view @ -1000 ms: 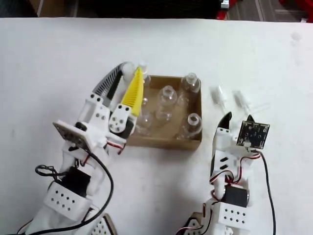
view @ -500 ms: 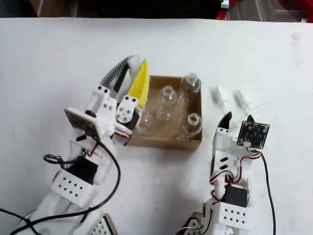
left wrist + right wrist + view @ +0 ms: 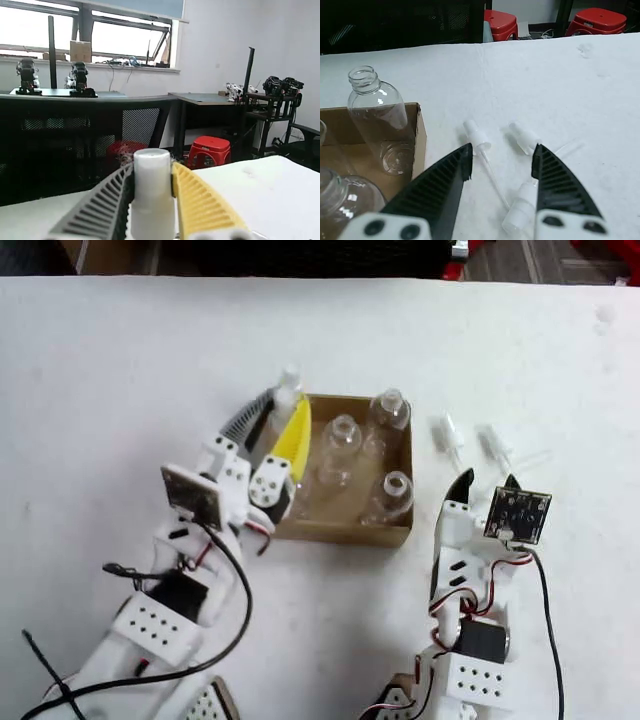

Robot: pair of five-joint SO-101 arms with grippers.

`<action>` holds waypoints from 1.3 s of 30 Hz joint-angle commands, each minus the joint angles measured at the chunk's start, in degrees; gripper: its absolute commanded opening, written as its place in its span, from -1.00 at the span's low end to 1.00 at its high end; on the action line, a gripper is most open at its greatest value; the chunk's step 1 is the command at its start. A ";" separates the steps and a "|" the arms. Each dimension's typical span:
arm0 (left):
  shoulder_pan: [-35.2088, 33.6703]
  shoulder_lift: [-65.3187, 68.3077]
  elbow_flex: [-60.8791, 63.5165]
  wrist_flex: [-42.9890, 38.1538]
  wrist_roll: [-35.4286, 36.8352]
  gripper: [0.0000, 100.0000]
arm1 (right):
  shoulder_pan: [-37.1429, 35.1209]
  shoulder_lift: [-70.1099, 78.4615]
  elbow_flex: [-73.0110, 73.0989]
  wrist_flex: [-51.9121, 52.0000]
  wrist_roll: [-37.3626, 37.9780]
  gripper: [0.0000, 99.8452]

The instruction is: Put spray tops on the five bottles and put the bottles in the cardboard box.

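Note:
The cardboard box [image 3: 345,532] sits mid-table with three clear open-necked bottles [image 3: 340,447] standing in it. My left gripper [image 3: 283,406], one grey finger and one yellow, is shut on a bottle with a white spray top [image 3: 289,379] at the box's far left corner. In the left wrist view that white top [image 3: 151,200] stands upright between the fingers of the left gripper [image 3: 151,171]. My right gripper [image 3: 487,483] rests open on the table to the right of the box. In the right wrist view, loose spray tops [image 3: 478,138] lie just beyond its black fingers [image 3: 447,176].
Two loose spray tops [image 3: 447,435] lie on the white table just beyond the right gripper's fingertips, and a third [image 3: 519,207] lies close under a right finger. An open bottle [image 3: 380,115] stands in the box's near corner [image 3: 420,131]. Cables trail from both arms.
The left arm has swung right and forward. Its gripper, still holding the topped bottle, went from left of the box to its far left corner. The right arm stayed still.

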 commanded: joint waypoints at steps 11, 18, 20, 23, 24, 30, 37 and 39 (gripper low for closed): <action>1.80 -0.75 5.63 -1.58 -0.79 -0.96 | -0.31 -0.31 0.62 -1.54 0.79 -0.65; 1.80 -0.75 7.56 -1.23 0.53 -0.69 | -0.31 -0.31 0.62 -1.54 0.79 -0.65; 1.80 -0.75 7.56 -1.05 2.99 -0.58 | -0.31 -0.31 0.62 -1.54 0.79 -0.65; 1.80 -0.84 7.03 0.53 4.04 -0.59 | -0.31 -0.31 0.62 -1.71 0.79 -0.65; 1.80 -1.27 7.03 0.70 4.04 -0.60 | -0.31 -0.31 0.62 -1.71 0.79 -0.65; 1.80 -11.30 6.77 6.59 4.31 -0.68 | -0.31 -0.31 0.62 -1.80 0.79 -0.65; -3.65 -25.27 -0.79 33.67 4.40 -0.68 | -0.40 -0.31 0.53 -1.45 0.79 -0.65; -7.69 -26.33 -4.75 41.93 5.36 -0.68 | -0.40 -0.31 0.53 -1.45 0.79 -0.65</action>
